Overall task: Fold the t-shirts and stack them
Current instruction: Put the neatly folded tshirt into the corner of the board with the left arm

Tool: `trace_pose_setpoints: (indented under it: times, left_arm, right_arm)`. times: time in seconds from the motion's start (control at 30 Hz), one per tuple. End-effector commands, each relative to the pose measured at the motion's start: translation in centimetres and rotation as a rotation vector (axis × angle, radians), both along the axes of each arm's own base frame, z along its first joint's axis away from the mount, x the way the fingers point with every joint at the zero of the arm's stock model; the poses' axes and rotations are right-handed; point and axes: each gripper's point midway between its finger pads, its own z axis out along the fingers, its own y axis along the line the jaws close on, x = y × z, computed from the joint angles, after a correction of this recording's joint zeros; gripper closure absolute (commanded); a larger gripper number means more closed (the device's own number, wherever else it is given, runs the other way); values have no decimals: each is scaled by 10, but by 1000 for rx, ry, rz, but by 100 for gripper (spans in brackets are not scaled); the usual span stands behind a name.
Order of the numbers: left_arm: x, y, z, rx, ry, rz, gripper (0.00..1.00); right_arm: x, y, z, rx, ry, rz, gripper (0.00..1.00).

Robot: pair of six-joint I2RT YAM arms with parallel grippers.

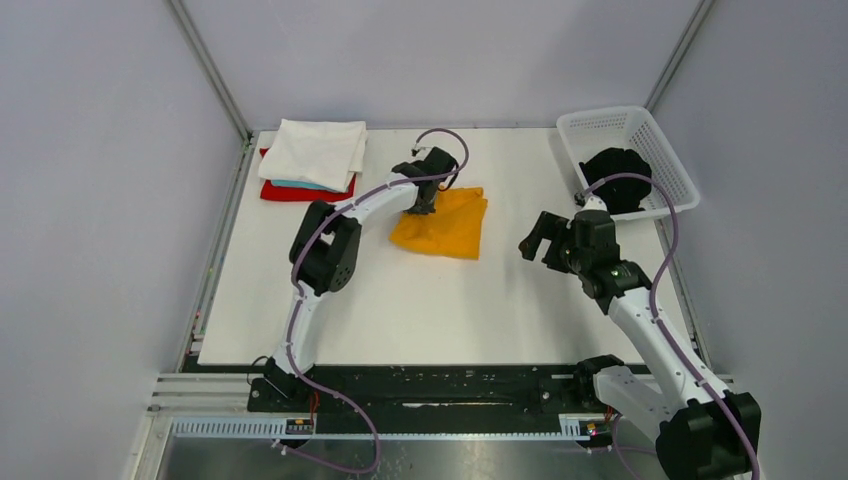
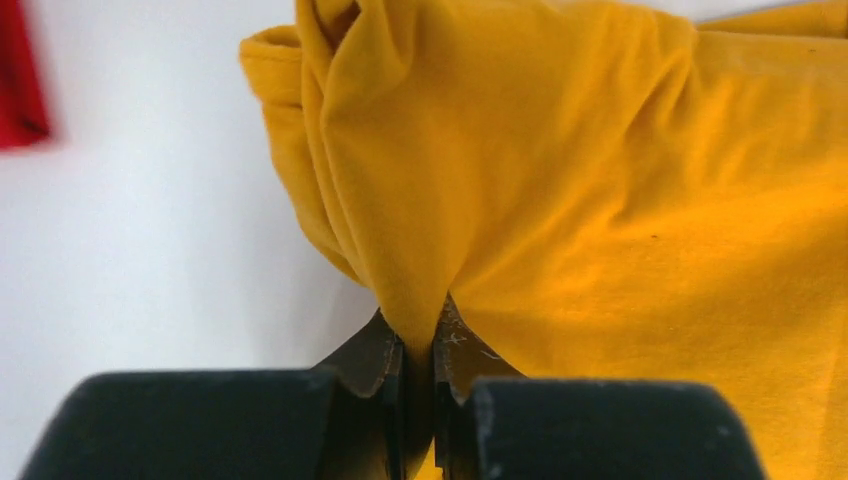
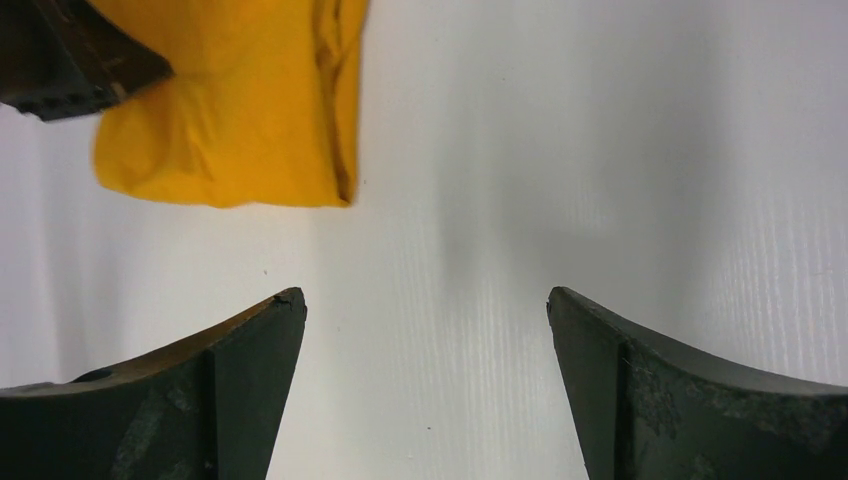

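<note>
The yellow shirt point(image 1: 445, 225) lies bunched in a rough folded shape on the white surface point(image 1: 430, 310), a little far of the middle. The left pincer point(image 1: 422, 207) reaches down onto the shirt's far left part. In the left wrist view its 2 fingers are pressed together on a ridge of the yellow cloth point(image 2: 600, 200), which is gathered into a peak between the tips of the left pincer point(image 2: 420, 335). Folds run away from that pinch toward the far side.

The right pincer point(image 1: 528, 245) hovers to the right of the yellow shirt, apart from it. Its fingers are spread wide with only bare surface between them in the right wrist view point(image 3: 425, 300). The near right corner of the yellow shirt point(image 3: 240, 110) shows at the upper left of that view.

At the far left corner sits a stack of 3 shirts: a white shirt point(image 1: 315, 150) on top, a light-blue shirt point(image 1: 300, 185) showing as a thin edge under it, and a red shirt point(image 1: 290, 192) at the bottom. At the far right stands a white basket point(image 1: 620, 112) with a black shirt point(image 1: 615, 178) crumpled inside it.
</note>
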Motion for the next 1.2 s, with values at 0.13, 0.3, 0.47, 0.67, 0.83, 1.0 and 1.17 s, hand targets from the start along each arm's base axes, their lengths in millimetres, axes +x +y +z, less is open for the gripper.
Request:
trace_pose_setpoints:
  times: [0.13, 0.3, 0.47, 0.67, 0.83, 1.0, 1.17]
  left_arm:
    - [75, 89, 139, 479, -319, -70, 100]
    - [103, 125, 191, 588, -415, -55, 100]
    - [117, 159, 229, 624, -459, -32, 100]
    - [126, 178, 269, 598, -524, -41, 100]
    - [132, 191, 297, 578, -579, -32, 100]
    - [134, 211, 301, 525, -593, -10, 100]
    - [143, 232, 270, 473, -539, -11, 100]
  right_arm:
    - [11, 8, 8, 20, -105, 62, 0]
    - [13, 10, 7, 25, -117, 70, 0]
    - [13, 6, 1, 3, -104, 53, 0]
    - [15, 4, -2, -8, -93, 41, 1]
    - [15, -1, -3, -26, -90, 23, 1]
    - [16, -15, -1, -82, -101, -32, 0]
    - [17, -18, -2, -98, -91, -45, 1]
